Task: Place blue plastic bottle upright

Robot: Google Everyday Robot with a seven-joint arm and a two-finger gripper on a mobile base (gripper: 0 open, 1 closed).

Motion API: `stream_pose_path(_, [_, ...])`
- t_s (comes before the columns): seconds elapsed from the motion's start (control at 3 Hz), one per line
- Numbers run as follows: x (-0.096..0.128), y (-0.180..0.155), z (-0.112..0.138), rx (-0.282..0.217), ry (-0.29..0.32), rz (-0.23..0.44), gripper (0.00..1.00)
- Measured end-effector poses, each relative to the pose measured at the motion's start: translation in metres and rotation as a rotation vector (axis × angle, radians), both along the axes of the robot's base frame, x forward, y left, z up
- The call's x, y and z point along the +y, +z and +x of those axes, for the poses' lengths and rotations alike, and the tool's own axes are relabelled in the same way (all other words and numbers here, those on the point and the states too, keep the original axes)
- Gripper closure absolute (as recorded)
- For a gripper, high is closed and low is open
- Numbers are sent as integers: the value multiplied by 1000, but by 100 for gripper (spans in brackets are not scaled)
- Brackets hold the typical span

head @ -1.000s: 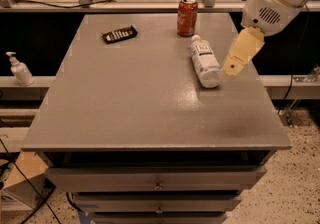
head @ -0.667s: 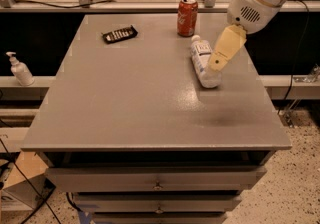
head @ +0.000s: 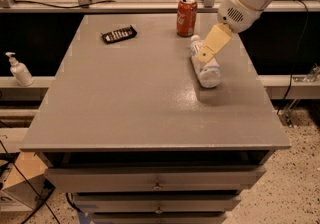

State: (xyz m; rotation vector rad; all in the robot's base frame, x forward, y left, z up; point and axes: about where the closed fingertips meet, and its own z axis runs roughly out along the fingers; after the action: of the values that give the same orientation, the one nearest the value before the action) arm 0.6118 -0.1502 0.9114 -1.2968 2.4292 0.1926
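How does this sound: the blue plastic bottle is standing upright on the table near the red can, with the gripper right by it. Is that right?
Not quite. The camera view shows the blue plastic bottle lying on its side on the table, not upright. The rest holds: it is near the red can, and the gripper is right by it, at its cap end.
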Motion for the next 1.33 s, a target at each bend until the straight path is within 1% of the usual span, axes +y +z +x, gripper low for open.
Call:
stream_pose_path(0.33, [-2,-14,21,16,-53,29,0])
stream_pose_path(0.67, [1,-27,39,30,-78,45,0])
stream_pose_path(1.0, [10,-41,54,51,-84,57,0])
stream_pose_path(1.33, [21,-56,62,84,-79,72,18])
